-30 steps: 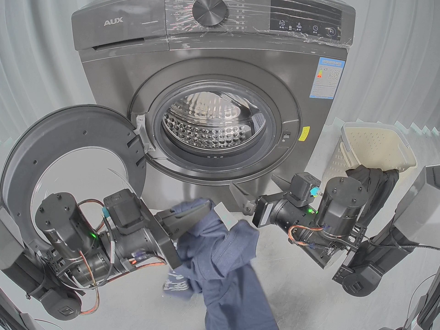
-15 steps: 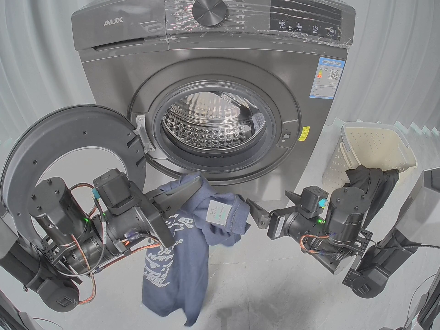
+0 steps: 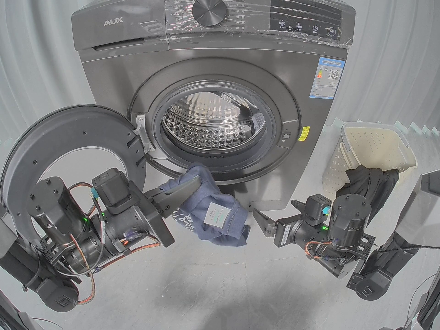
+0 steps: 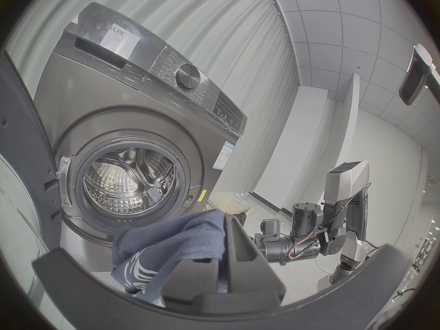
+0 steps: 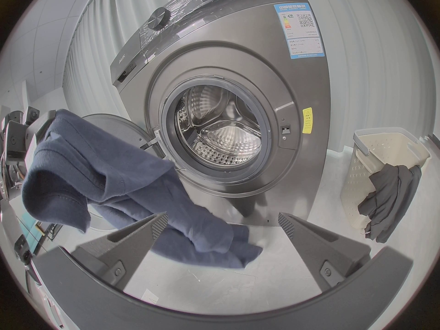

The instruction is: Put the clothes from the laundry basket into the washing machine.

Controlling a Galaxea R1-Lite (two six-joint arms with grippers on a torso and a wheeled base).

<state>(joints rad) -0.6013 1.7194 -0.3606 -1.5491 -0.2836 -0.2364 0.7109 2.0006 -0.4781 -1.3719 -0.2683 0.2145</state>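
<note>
While the washing machine point(image 3: 114, 79) stands on a pale grey floor point(image 3: 220, 280) with its round door point(image 3: 59, 129) swung wide open to the robot's left, a blue top point(image 3: 206, 198) is held up just in front of the lower rim of the opening. The blue top is pinched between the jaws of the left gripper point(image 3: 190, 186), and the cloth hangs down in a bunch, with a small white tag point(image 3: 217, 214) seen on it. The shiny drum point(image 3: 206, 115) can be seen through the opening. The right gripper point(image 5: 221, 216) is held well above the floor, just to the right of the blue top and apart from it, and its jaws are spread wide. A cream laundry basket point(image 3: 380, 147) is set on the floor beside the right side of the machine, and a dark piece of clothing point(image 3: 371, 184) is draped over its front rim. Long pale curtains point(image 3: 27, 46) are hung behind the machine. A white ceiling point(image 4: 348, 19) made of square tiles and plain white walls point(image 4: 389, 161) are seen farther off in the room. The floor is smooth and a little shiny.
</note>
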